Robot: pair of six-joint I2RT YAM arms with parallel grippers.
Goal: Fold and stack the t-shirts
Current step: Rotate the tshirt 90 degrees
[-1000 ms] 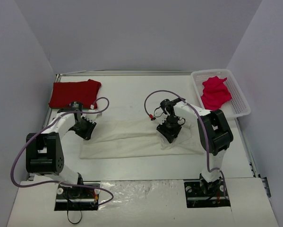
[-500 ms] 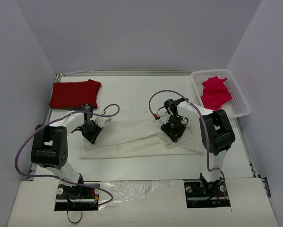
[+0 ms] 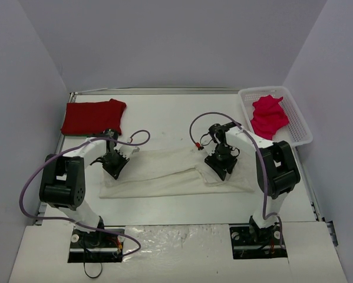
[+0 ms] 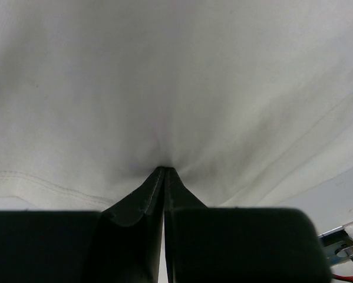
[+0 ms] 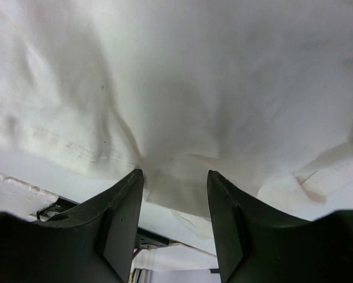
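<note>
Pinching cream-white t-shirt (image 3: 164,172), left hand (image 4: 164,170) clamped tight; right hand (image 5: 175,177) spread apart, pressed onto same cloth.

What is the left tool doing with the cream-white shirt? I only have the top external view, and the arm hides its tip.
Observer: In the left wrist view, the left tool is shut, pinching a pucker of the cream-white t-shirt.
Operator: And the right tool?
Observer: The right tool is open. Its jaws stand apart, with a raised fold of the shirt between them.
Operator: Any seam near that fold?
Observer: Yes, in the right wrist view a stitched hem runs just left of the fold.
</note>
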